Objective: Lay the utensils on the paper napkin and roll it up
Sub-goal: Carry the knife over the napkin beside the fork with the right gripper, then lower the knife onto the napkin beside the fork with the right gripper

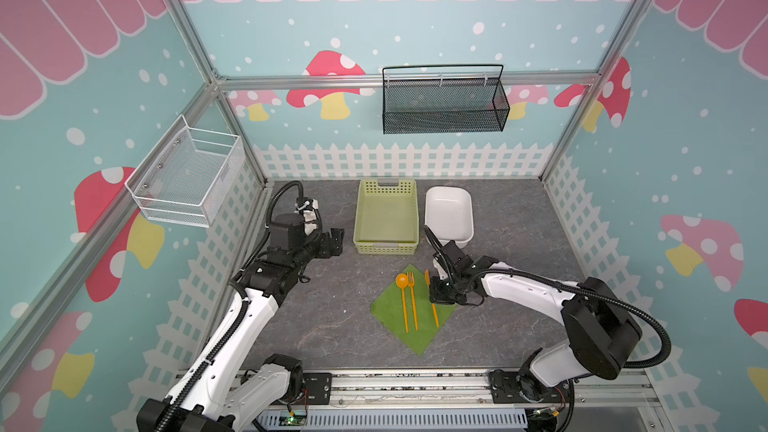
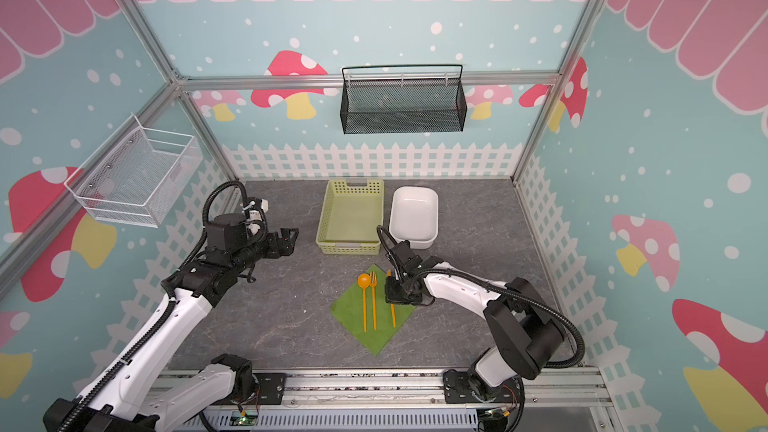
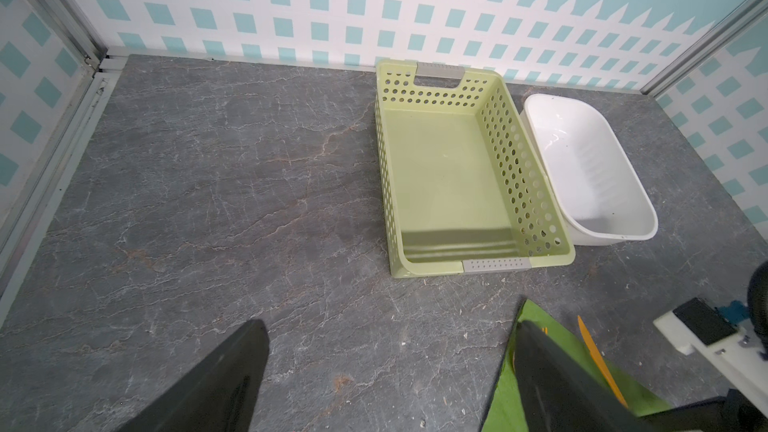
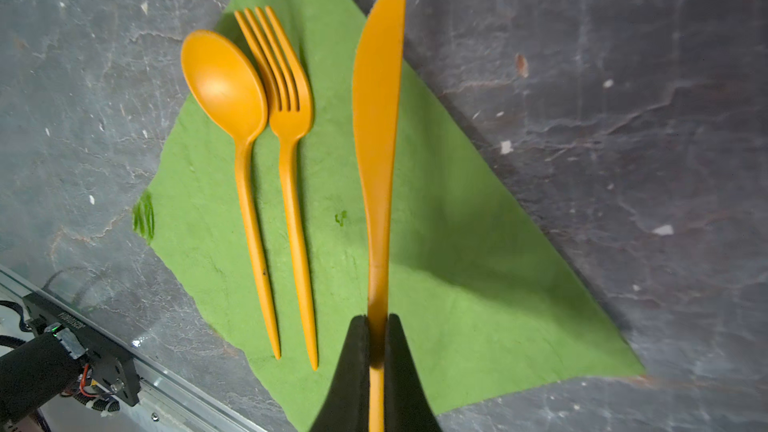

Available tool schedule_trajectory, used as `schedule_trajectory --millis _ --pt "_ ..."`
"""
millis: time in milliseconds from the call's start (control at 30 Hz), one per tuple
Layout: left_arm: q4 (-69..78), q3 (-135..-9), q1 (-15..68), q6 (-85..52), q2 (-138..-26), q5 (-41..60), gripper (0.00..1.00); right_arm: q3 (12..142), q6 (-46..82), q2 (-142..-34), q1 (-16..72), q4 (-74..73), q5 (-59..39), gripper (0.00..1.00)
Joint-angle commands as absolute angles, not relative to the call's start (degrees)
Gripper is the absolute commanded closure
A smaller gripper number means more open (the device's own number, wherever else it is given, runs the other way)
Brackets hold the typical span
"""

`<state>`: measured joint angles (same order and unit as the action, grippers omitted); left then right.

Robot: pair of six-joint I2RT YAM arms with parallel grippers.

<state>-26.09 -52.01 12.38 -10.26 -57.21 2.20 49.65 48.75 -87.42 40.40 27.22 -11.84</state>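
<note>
Right fingers (image 4: 357, 367) pinched the seemingly stiff, light, slippery knife (image 4: 376, 118) by its handle, 3 o'clock of the fork (image 4: 291, 160); left fingers (image 3: 216, 388) gaped.

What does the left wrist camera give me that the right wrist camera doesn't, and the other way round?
Left wrist only: the empty basket, the white dish beside it, the back wall, and the left gripper, open. Right wrist only: the right gripper shut on the knife handle, with the spoon and fork whole, side by side. Both: the green napkin, part of the knife and the grey tabletop.
</note>
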Motion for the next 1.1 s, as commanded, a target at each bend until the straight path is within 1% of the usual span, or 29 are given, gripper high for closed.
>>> schedule_trajectory --millis 0,1067 --pt "-26.6 -51.8 12.0 -10.3 -57.2 2.9 0.06 51.3 50.9 -88.2 41.3 26.2 -11.1 0.95" --pt "-26.6 -51.8 12.1 -10.3 -56.9 2.8 0.06 54.0 53.1 -94.8 43.6 25.8 -9.9 0.93"
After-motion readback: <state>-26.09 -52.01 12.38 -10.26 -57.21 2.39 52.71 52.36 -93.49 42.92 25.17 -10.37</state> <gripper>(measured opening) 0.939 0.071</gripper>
